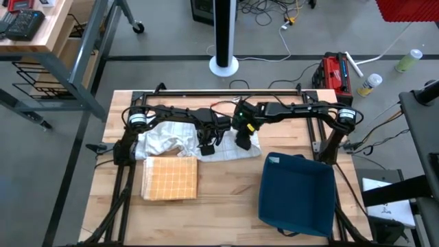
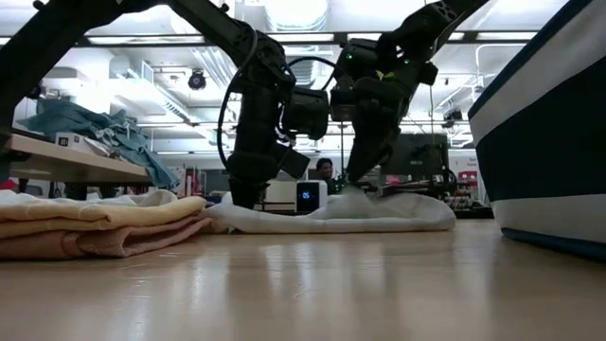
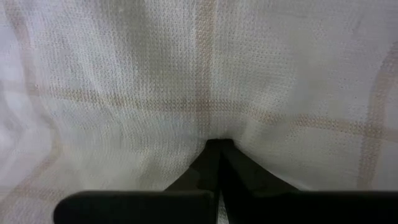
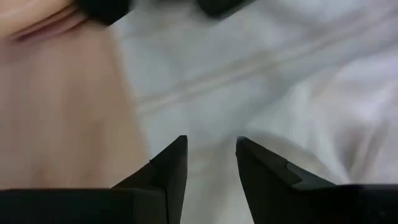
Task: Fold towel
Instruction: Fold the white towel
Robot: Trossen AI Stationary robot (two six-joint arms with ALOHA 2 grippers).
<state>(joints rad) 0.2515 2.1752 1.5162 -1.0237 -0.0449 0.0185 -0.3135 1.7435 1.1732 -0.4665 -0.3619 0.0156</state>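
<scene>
- Nearest the front edge of the tabletop: a folded orange towel lies flat on the left, and a dark blue bin sits on the right — both clear of the work.
- Behind them, the white towel lies rumpled toward the back, bunched at its left and flatter toward its right edge.
- Left gripper is down on the towel's middle, fingers pinched tight on a ridge of cloth — a hold to lift or anchor that part for the fold, by my reading.
- Right gripper is just beside it at the towel's right end, fingers part-way apart in the air above the cloth, not yet clamped — looks set to take the second hold.
- The two grippers stand very near each other; crowding is the risk here.
- The orange towel lies just beside the white one's front-left edge and could be dragged over.
- Beyond the tabletop: a red toolbox on the floor, cables, a pedestal stand.
</scene>
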